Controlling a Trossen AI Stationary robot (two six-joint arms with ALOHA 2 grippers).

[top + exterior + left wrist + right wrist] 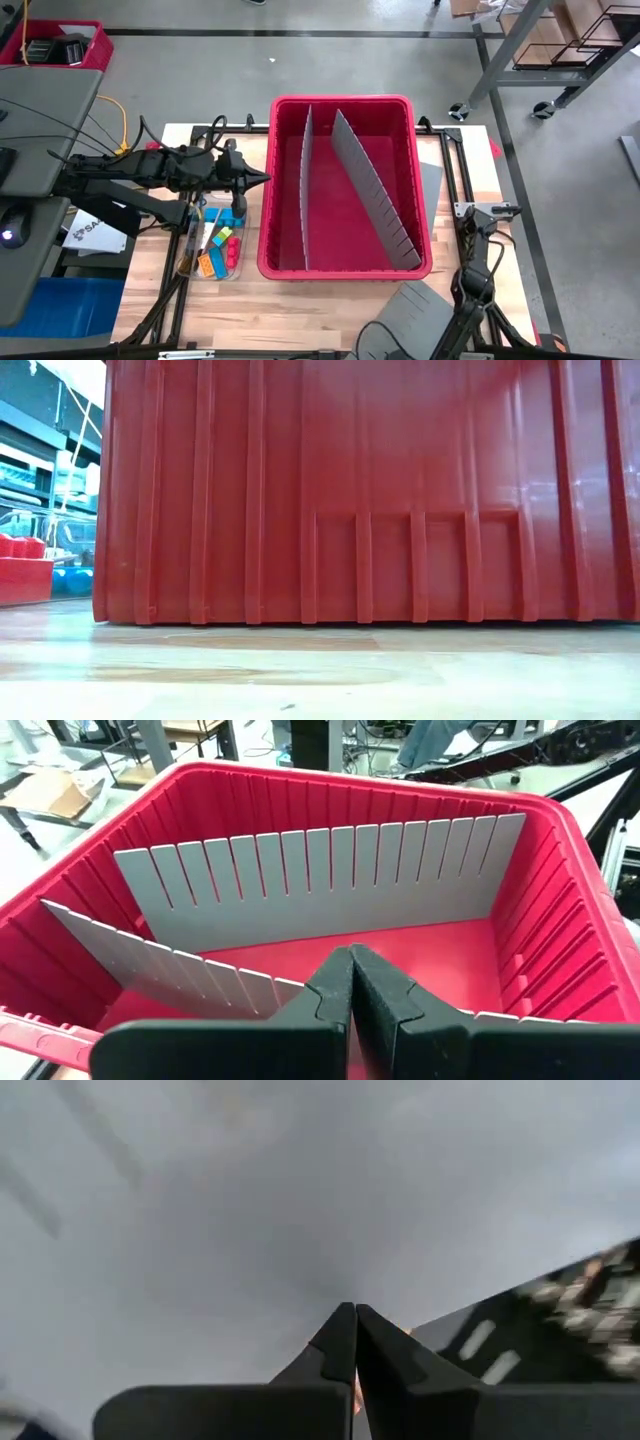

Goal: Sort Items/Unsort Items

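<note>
Left tool (262,178) shut, beside bin rim (268,170).

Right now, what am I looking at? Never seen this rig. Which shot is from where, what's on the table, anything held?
It is a robot with two arms at a table. The high view looks straight down. A red bin with two grey dividers sits mid-table, with nothing in it that I can see. The items, small coloured blocks, lie in a clear tray left of the bin. The low view sits at table height and shows mostly the bin's wall. Each wrist view looks past that arm's own fingers. The left gripper is shut beside the bin's left rim, holding nothing. The right gripper is shut and empty, its arm moving low at the table's right.
</note>
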